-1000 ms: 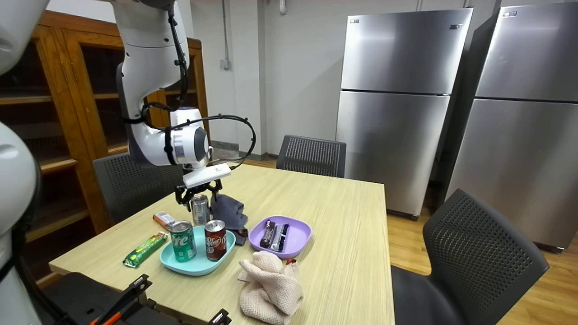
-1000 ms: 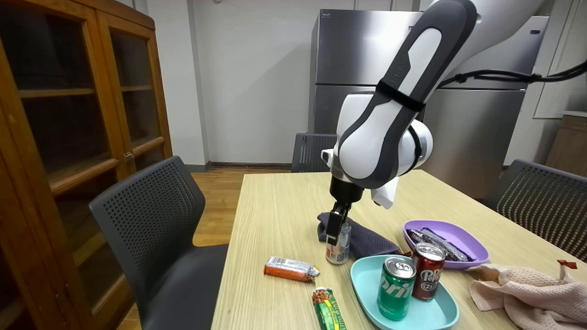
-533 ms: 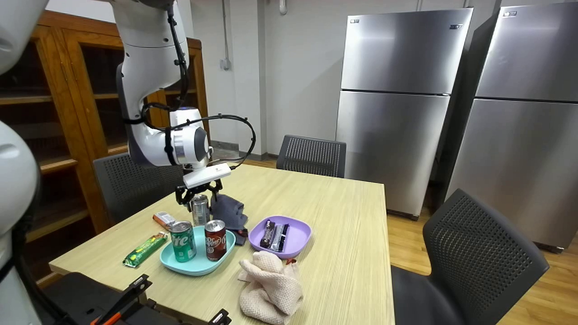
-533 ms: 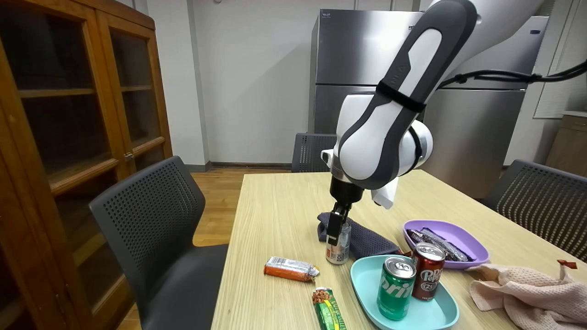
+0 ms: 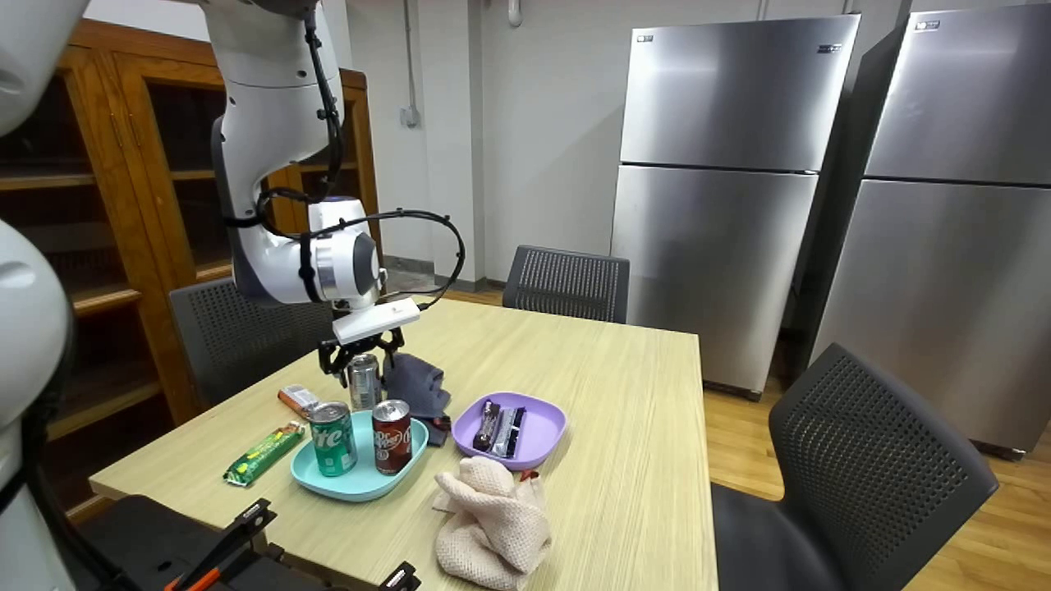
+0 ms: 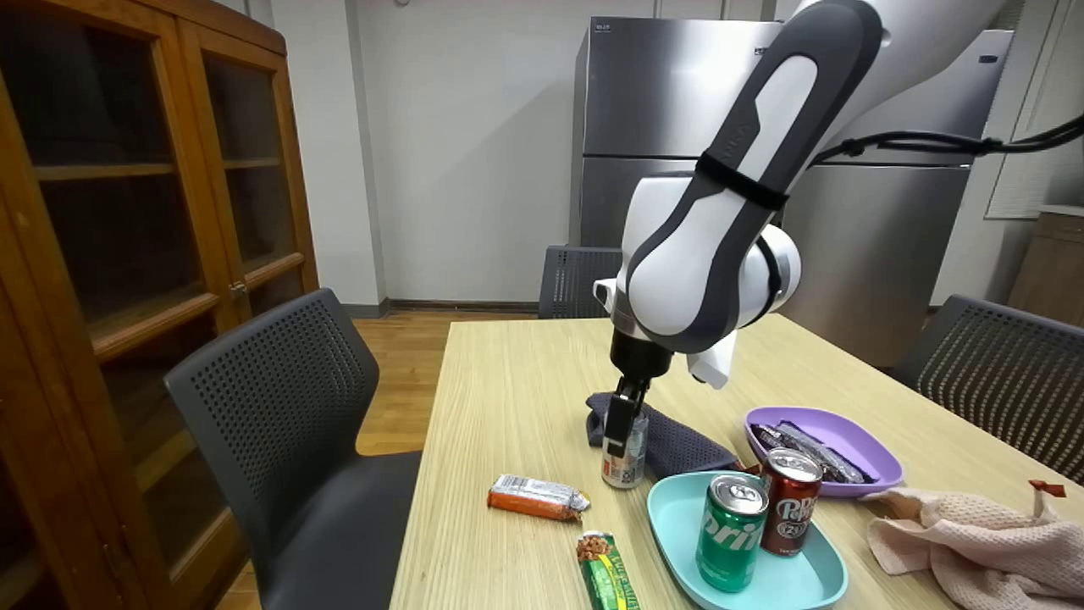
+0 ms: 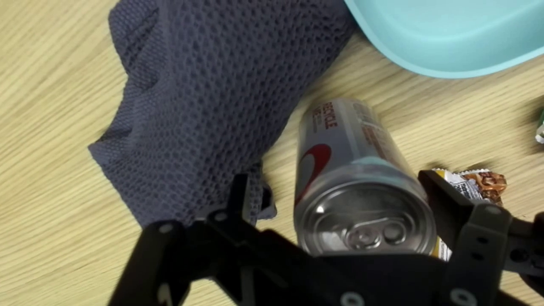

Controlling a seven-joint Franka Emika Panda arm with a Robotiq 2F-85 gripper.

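A silver can with a red mark stands upright on the table. My gripper reaches down over its top, jaws wide apart on either side of it. A gap shows between the can and the left finger; the right finger is close against the can's side, and whether it touches I cannot tell. A dark grey cloth lies beside the can, partly under the left finger. Behind the right finger is an orange-wrapped bar. In both exterior views the gripper straddles the can's upper part.
A turquoise tray close to the can holds a green can and a dark red can. Nearby are a purple tray with wrapped bars, a beige cloth and a green-wrapped bar. Chairs surround the table.
The gripper has sunk very slightly around the silver can; its jaws keep the same width. Everything on the table stays in place.
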